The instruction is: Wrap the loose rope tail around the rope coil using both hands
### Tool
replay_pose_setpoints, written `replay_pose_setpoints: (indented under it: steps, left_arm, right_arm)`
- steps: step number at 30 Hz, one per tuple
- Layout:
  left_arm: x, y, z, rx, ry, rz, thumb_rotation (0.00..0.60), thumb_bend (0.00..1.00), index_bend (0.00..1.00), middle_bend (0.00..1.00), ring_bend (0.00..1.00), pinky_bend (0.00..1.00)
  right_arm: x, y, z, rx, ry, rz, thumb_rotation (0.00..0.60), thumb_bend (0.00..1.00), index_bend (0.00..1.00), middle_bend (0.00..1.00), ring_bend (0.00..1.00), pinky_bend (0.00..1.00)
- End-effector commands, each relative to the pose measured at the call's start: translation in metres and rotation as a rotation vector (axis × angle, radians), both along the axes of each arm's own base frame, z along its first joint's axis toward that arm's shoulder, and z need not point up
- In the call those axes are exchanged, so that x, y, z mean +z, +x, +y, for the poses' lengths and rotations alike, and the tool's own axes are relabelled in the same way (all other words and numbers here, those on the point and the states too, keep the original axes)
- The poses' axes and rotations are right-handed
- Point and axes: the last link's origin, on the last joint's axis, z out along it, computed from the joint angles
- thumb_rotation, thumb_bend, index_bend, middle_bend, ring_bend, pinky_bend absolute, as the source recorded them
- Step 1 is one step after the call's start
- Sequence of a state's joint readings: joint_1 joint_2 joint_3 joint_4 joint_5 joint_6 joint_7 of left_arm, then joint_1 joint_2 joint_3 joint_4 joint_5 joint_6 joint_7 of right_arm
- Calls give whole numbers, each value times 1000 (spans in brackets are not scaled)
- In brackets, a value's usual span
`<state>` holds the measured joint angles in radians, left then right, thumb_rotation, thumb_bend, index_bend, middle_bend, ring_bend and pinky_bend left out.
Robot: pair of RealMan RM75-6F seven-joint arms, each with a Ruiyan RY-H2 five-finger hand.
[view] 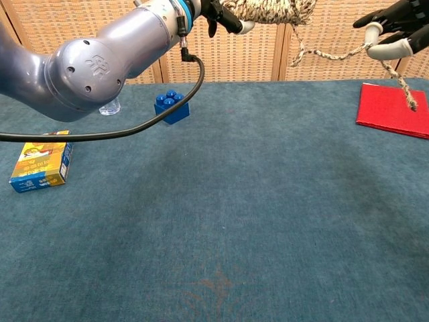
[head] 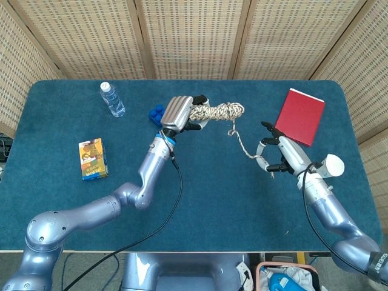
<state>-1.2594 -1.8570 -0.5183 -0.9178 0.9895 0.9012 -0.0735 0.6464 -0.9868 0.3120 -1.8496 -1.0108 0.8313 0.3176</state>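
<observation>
No text, label or number can be read anywhere.

The head view looked steeply down from above, taking in the whole table and the wicker screens behind. The chest view sat low near the tabletop, facing those screens. Both showed the blue brick, red book and box.

We see a table covered in blue-green cloth, backed by woven cane wall panels in wooden frames under even light.
</observation>
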Motion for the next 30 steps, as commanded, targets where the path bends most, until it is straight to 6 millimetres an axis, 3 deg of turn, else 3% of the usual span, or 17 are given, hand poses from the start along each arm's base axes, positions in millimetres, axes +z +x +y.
replay_pose_setpoints:
  steps: [1,11,13,20,30]
  left_arm:
    - [-2,0,3,13,3,9,600,590,754,662,554,700]
    - [-21,1,2,-7,14,160,600,592,754,662,554,700]
    - [-31,-1,-2,-43,24,250,600,592,754,662,554,700]
    - [-46,2,-9,-80,26,304,600,593,754,662,554,700]
    - [-60,0,-23,-174,-12,381,600,594,755,662,554,700]
  right_arm:
    - [2,0,9,26,-15,9,600,525,707,0,0,0]
    - [5,13,31,166,17,-14,600,524,707,0,0,0]
    - [12,25,34,205,11,-58,600,524,708,0,0,0]
    - [30,50,36,256,20,-129,600,524,710,0,0,0]
    - [38,85,11,274,23,-150,600,524,710,0,0,0]
